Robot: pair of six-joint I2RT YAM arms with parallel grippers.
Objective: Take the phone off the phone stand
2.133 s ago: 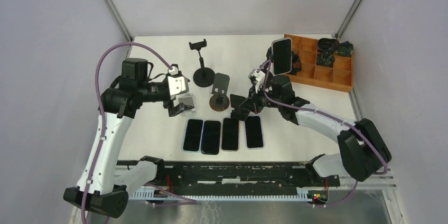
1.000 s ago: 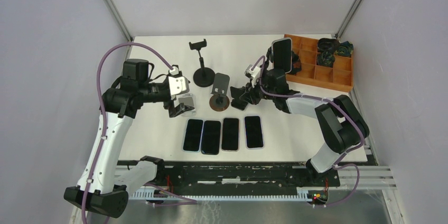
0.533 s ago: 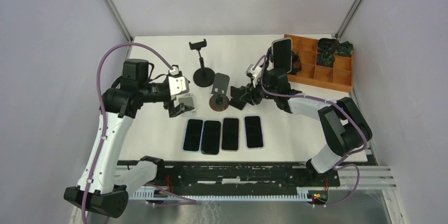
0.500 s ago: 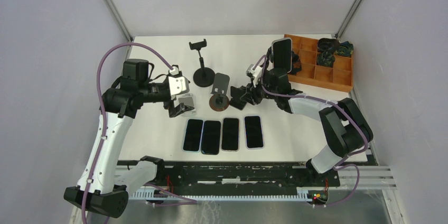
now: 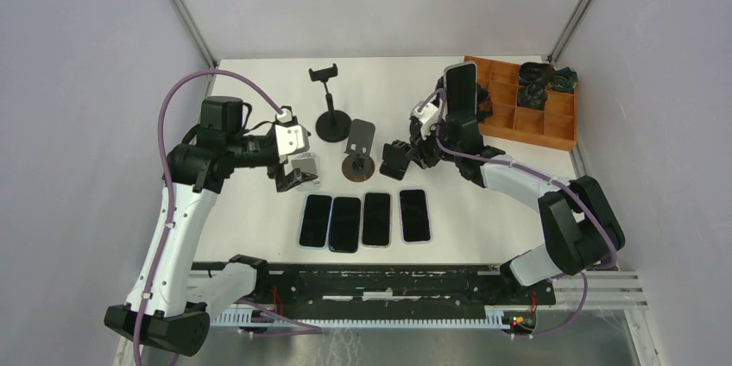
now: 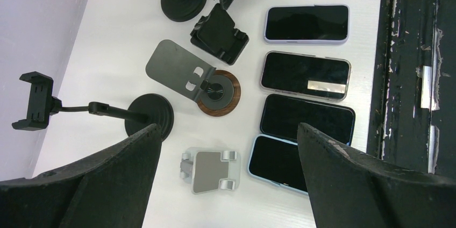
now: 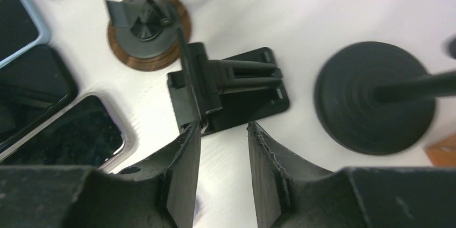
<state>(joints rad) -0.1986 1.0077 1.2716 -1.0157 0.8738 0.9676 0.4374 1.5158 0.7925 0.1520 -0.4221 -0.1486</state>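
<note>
A dark phone (image 5: 460,92) stands upright in the clamp of a tall black phone stand at the back right; the stand's round base (image 7: 375,98) lies to the right of my right fingers. My right gripper (image 5: 408,152) (image 7: 223,131) hovers low over the table, partly open with nothing between its fingers, its tips just short of a small black folding stand (image 7: 228,96). My left gripper (image 5: 293,174) (image 6: 226,128) hangs wide open and empty above a silver stand (image 6: 212,170).
Several phones (image 5: 376,218) lie face up in a row near the front edge. A wood-based metal stand (image 5: 358,159) and an empty gooseneck clamp stand (image 5: 328,116) sit mid-table. An orange compartment tray (image 5: 552,129) stands at the back right, close behind the phone.
My right gripper's jaws have opened wider and it now sits just back from the black folding stand; its elbow has swung outward. The left arm has not moved.
</note>
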